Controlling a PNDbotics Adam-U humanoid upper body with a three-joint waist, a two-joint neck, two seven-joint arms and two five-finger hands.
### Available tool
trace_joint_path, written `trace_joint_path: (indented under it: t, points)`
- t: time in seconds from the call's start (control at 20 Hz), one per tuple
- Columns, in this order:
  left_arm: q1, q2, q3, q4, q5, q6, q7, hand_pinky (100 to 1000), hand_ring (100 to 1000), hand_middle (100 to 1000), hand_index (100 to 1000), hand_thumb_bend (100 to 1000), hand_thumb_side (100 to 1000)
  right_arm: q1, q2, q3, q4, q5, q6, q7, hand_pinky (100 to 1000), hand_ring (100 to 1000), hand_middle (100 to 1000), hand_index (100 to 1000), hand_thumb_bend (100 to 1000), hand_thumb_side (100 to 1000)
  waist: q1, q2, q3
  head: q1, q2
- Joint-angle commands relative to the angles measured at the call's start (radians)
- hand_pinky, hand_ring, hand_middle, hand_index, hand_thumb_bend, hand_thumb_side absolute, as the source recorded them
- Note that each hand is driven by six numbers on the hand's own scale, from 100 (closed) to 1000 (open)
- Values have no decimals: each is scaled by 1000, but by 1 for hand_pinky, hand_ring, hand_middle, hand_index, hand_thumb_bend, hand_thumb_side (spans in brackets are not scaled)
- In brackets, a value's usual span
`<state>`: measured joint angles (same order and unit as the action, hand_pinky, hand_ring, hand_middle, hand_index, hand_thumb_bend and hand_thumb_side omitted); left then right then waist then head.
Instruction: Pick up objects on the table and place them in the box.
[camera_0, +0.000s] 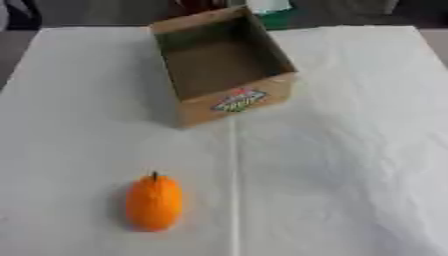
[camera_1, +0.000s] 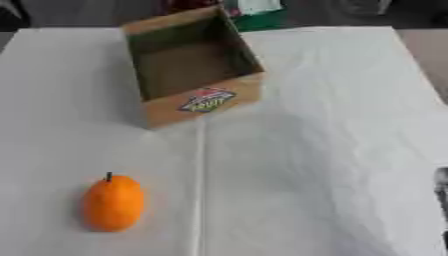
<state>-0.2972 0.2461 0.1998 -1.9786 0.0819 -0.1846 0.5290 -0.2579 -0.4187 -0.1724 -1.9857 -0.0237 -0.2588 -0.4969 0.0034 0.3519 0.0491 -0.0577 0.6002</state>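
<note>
an open cardboard box (camera_0: 223, 70) sits in the upper middle of the frame on a counter (camera_0: 350, 150) covered with a white cloth, turned a little askew so one corner points toward the lower part of the picture. its top is open and the inside looks bare brown, and a colourful label (camera_0: 238, 100) is stuck on its near wall, and the print on it reads 'FRUIT'. well apart from the box, in the lower left of the frame, an orange fruit (camera_0: 154, 202) lies on the cloth; it is oval, with a short dark stem at its upper end. a straight crease in the cloth (camera_0: 234, 190) runs from below the box down to the bottom edge, passing just to the right of the fruit. at the far right edge of the right eye view a small dark sliver (camera_1: 442, 192) shows, too little to make out. neither hand of the robot shows in either view, so whether they are released or clenched cannot be told.
</note>
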Motion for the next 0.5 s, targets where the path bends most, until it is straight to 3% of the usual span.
trace_joint_path:
  t: [0.05, 0.5]
  points:
    - [-2, 12, 9, -21, 0, -3, 0, 481, 508, 560, 751, 100, 669, -5, -17, -7, -14, 6, -1, 1, 799, 813, 704, 825, 100, 1000, 0, -14, 1, 2, -12]
    - [-6, 15, 6, -21, -4, 0, -4, 482, 508, 564, 758, 100, 670, -5, -17, -6, -14, 6, 0, 2, 799, 812, 704, 825, 100, 1000, 3, -18, 3, 4, -8]
